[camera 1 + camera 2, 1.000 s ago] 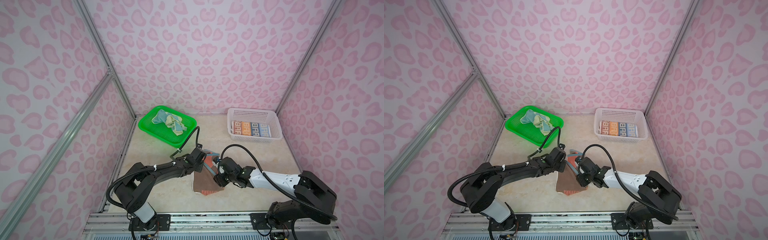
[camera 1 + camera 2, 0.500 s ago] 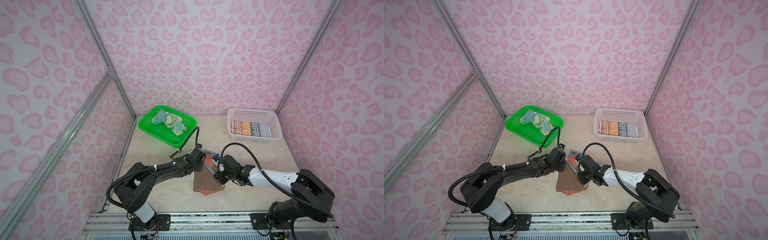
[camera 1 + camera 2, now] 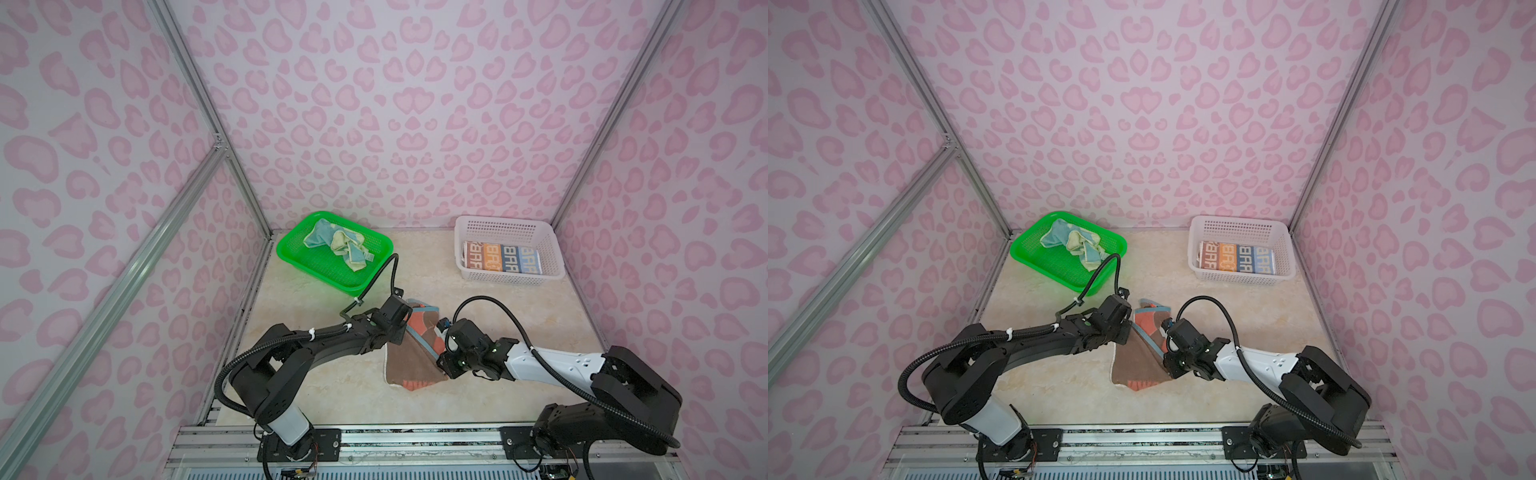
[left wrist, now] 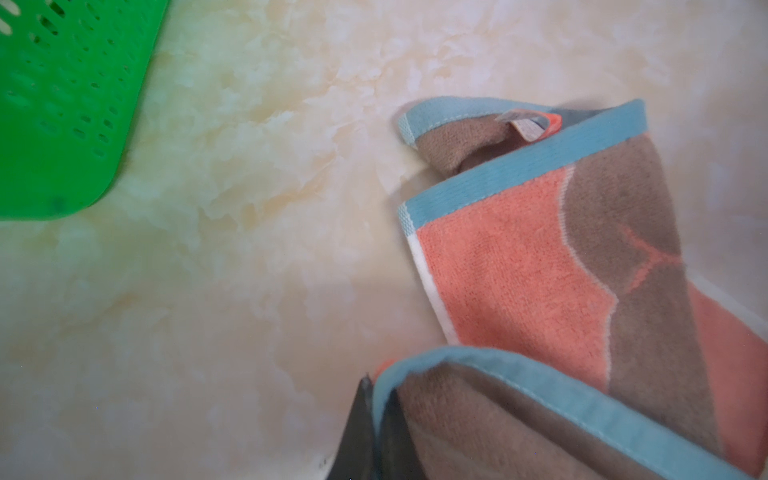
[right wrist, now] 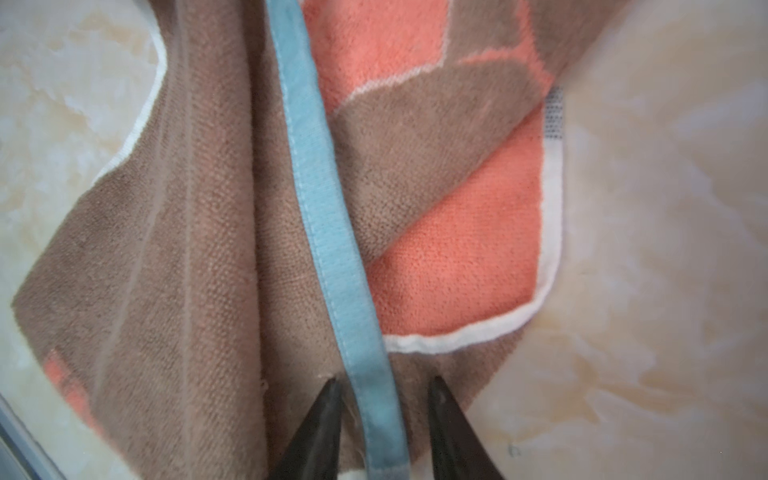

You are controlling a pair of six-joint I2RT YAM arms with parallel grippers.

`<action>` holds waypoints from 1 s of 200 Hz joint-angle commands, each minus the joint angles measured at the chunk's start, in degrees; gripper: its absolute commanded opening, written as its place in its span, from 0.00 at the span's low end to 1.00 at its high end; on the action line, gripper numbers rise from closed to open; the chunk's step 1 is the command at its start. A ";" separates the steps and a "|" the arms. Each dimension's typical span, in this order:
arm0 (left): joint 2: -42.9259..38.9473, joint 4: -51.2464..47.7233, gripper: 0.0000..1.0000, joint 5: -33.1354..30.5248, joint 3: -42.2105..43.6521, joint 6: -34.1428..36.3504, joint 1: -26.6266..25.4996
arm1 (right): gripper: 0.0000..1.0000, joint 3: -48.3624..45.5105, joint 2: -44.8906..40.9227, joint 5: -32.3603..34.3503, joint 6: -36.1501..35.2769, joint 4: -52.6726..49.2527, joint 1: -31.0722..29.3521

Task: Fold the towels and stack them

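right wrist view: right gripper [image 5: 383,380] half open, the blue hem [image 5: 328,232] of the orange-brown towel [image 5: 449,249] running between its fingers, not yet clamped. left gripper [image 4: 374,399] pinched shut on that hem's corner. closing off-centre could catch one layer only, skewing the fold.

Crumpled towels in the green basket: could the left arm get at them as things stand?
Probably not yet. The way to the crumpled towels looks free and the green basket is open-topped, but the left gripper is shut on the blue hem of the orange and brown towel and must let go first.
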State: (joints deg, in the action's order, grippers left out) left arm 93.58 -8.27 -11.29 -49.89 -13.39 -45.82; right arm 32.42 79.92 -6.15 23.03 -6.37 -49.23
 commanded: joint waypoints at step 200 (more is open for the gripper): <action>-3.26 1.96 0.02 -6.13 0.51 -0.72 0.38 | 0.00 7.58 -9.96 15.85 -7.67 -10.81 -0.16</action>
State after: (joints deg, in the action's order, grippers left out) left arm 92.05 -7.99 -13.74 -50.13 -13.37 -45.58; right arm 39.90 71.13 1.45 18.74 -14.83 -49.47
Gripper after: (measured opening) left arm 0.057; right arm 0.047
